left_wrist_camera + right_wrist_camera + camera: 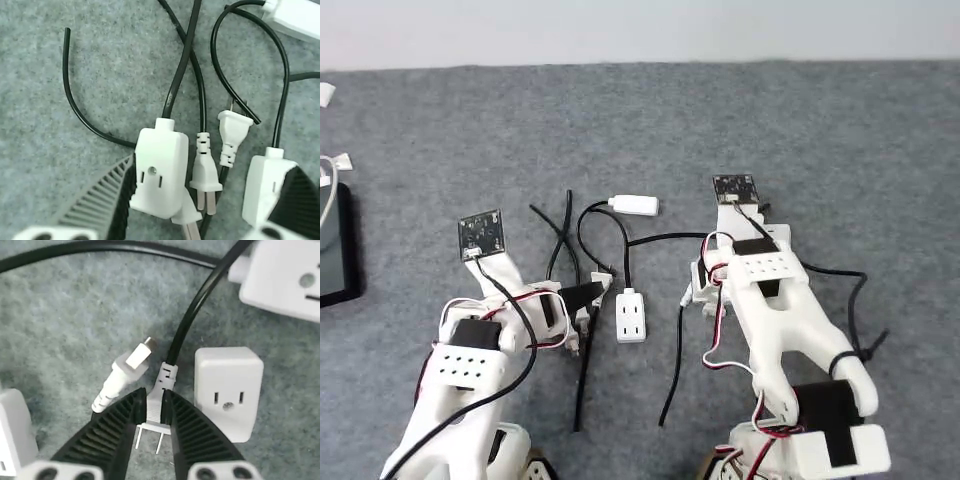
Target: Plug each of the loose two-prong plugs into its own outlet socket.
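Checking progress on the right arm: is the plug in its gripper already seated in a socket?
No, the plug held in the right gripper has both prongs bare, clear of the outlet block beside it.

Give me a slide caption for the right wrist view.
Right gripper clamps a two-prong plug beside a white outlet socket.

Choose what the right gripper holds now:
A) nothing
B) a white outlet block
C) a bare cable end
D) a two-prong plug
D: in the right wrist view the right gripper is shut on the white plug, whose two prongs stick out below the grip.
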`<action>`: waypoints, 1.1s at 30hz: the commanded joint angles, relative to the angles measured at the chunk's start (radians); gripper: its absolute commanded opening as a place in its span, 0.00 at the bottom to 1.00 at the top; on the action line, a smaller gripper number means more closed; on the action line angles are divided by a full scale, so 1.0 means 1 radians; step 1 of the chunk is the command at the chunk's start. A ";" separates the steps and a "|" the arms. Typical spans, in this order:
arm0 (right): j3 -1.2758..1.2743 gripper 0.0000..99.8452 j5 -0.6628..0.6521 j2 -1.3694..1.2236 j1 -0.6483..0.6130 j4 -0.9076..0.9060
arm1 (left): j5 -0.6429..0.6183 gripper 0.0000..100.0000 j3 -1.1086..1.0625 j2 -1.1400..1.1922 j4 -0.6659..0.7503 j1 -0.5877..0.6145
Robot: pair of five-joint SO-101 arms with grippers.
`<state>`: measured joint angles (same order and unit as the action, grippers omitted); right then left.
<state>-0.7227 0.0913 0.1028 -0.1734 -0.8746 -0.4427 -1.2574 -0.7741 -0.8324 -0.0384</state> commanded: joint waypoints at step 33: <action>0.302 0.07 -0.051 -0.257 0.012 -0.173 | 0.044 0.42 0.004 -0.012 0.029 -0.008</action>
<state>-0.4741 0.0299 -0.1458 -0.1703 -1.0219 -0.4120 -1.2574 -0.7741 -0.8324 -0.0399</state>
